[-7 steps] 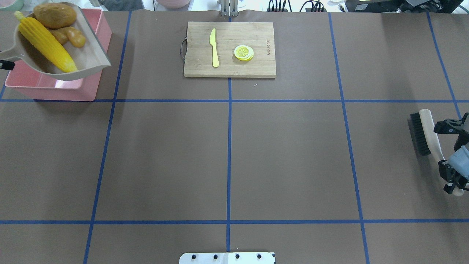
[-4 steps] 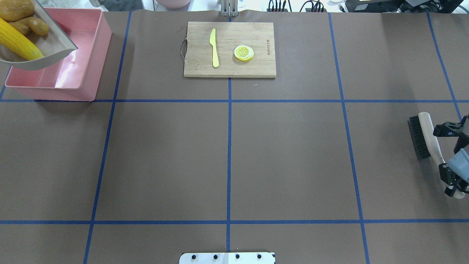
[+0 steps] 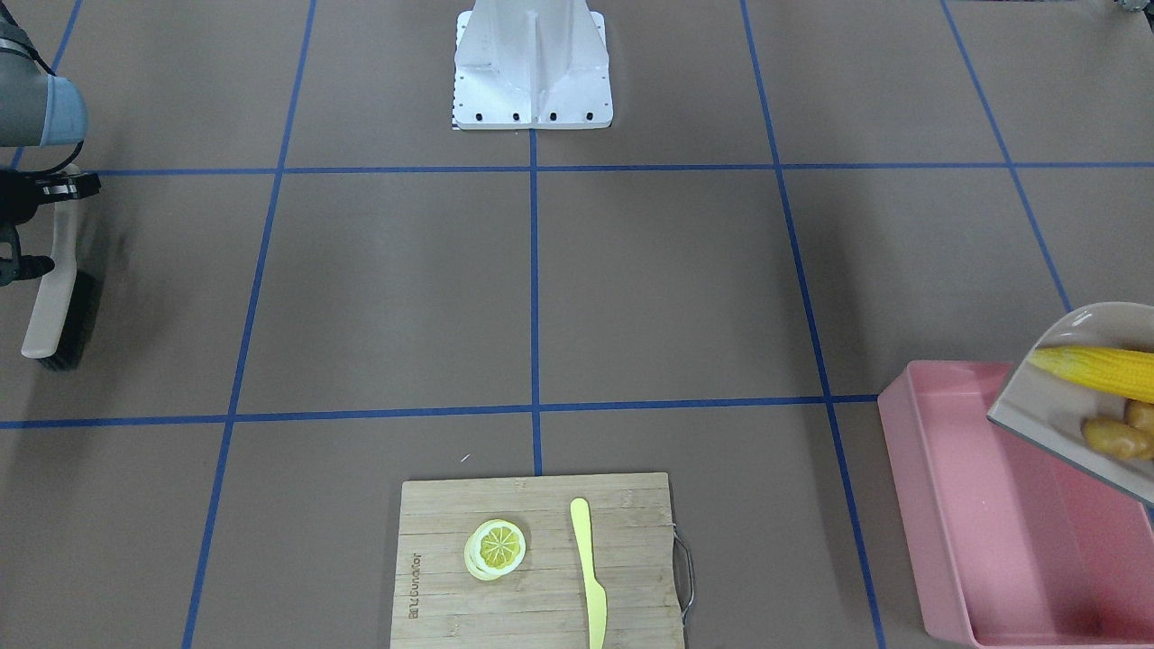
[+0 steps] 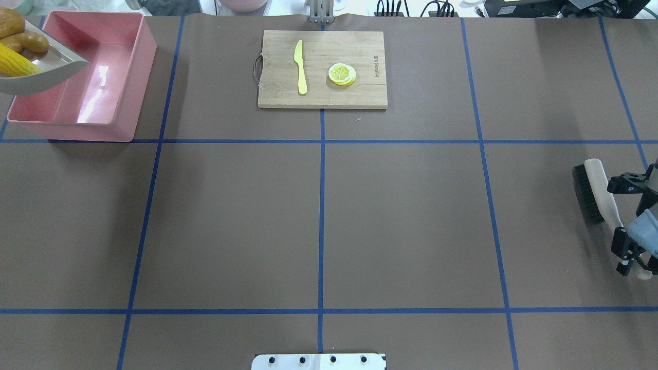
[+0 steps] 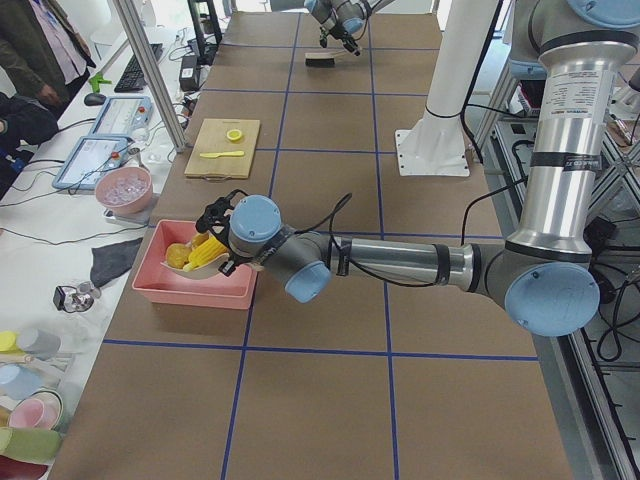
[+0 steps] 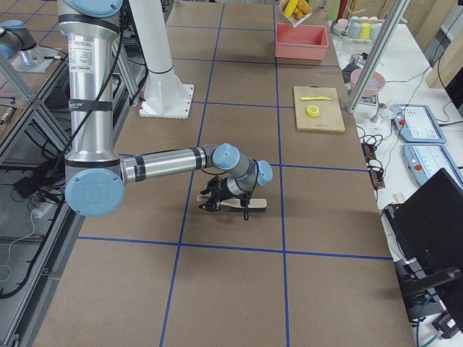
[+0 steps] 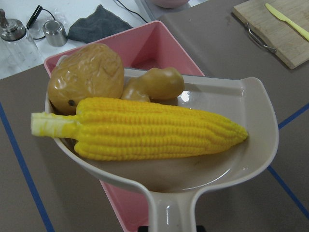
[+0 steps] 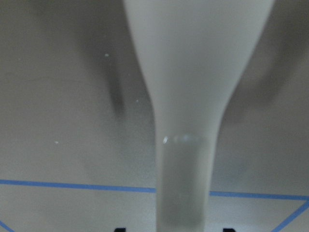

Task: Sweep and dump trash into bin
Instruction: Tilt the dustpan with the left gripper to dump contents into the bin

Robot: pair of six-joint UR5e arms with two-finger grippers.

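Observation:
The trash lies in a beige-grey dustpan (image 7: 251,145): a yellow corn cob (image 7: 145,128), a brown potato (image 7: 87,77) and a ginger root (image 7: 154,84). My left gripper (image 7: 169,227) is shut on the dustpan's handle. It holds the dustpan (image 4: 51,72) roughly level over the left edge of the pink bin (image 4: 128,77), whose inside shows nothing in it. At the far right my right gripper (image 4: 629,262) is opening around the pale handle of a black-bristled brush (image 4: 586,192), low over the table.
A wooden cutting board (image 4: 322,68) at the back centre carries a pale yellow knife (image 4: 300,67) and a lemon slice (image 4: 342,73). The robot's white base (image 3: 532,68) stands at the near edge. Blue tape lines cross the brown table.
The dustpan with the trash has moved left, from above the bin's middle to its left edge, uncovering the bin's inside. The right gripper and brush drifted slightly toward the robot.

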